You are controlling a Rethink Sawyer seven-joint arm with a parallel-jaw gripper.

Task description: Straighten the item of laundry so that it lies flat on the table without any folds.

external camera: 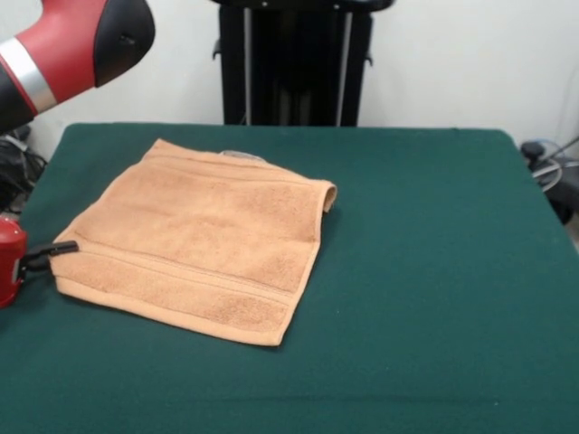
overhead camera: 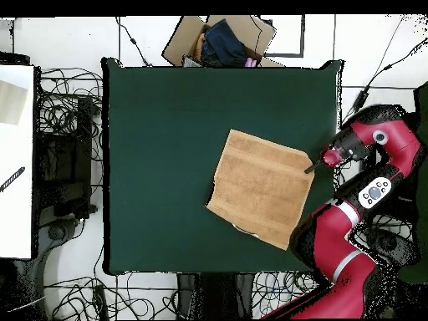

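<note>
Clearly soft and light, the item of laundry (external camera: 199, 249) lies on the counter (external camera: 425, 271) with its nearest edge touching the pincer (external camera: 56, 252), which is closed, while the corner farthest from it curls and wants a gentle outward pull.
</note>
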